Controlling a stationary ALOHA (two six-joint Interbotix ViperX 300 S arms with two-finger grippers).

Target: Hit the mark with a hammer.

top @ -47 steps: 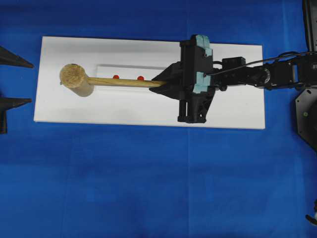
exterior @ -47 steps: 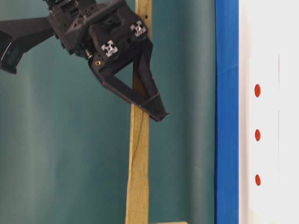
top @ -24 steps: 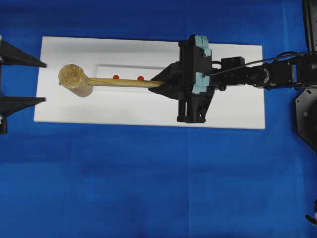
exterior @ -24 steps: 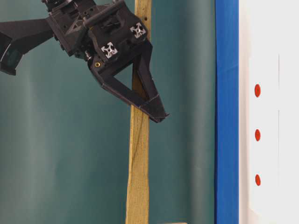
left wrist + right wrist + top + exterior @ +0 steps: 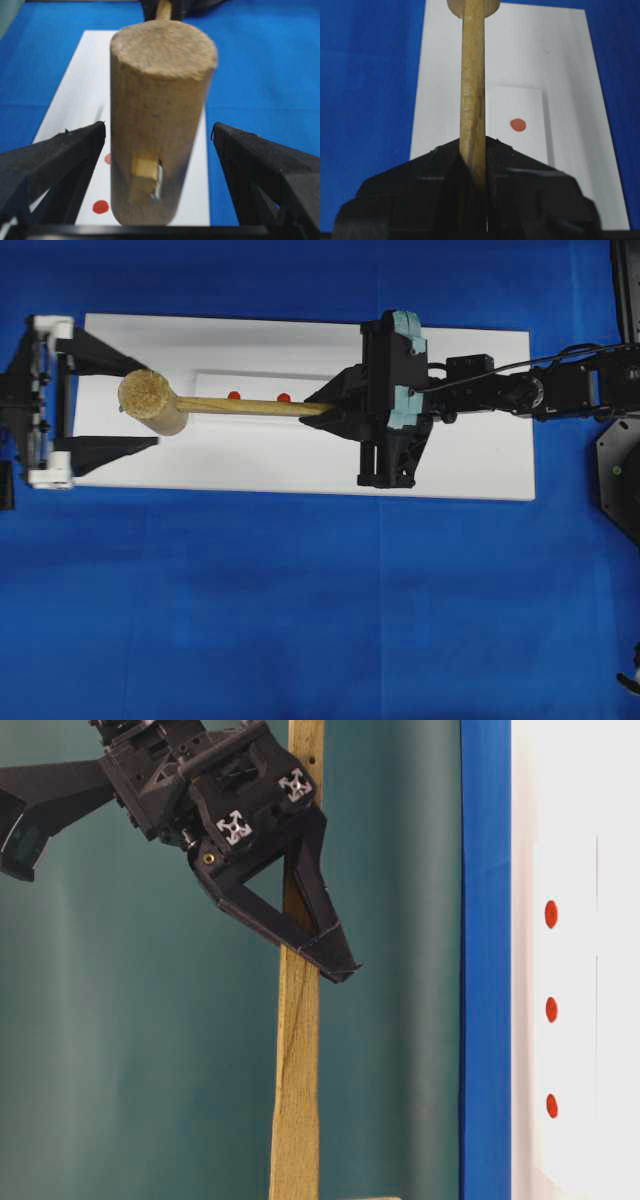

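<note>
**Inspector:** Hammer (image 5: 190,403) location?

**Assistant:** Held above the white board (image 5: 250,465), handle running level, cylindrical head at the board's left end. Two red marks (image 5: 258,396) show beside the handle from overhead.

**Inspector:** Right gripper (image 5: 318,408)?

**Assistant:** Clamped on the handle's far end; the right wrist view shows the wood pinched between the black fingers (image 5: 440,170).

**Inspector:** Left gripper (image 5: 105,395)?

**Assistant:** Jaws spread wide, one finger either side of the hammer head. In the left wrist view the fingers (image 5: 55,155) stand clear of the wood on both sides, no contact visible.

**Inspector:** Surface?

**Assistant:** Blue cloth (image 5: 300,610) under the board.
</note>
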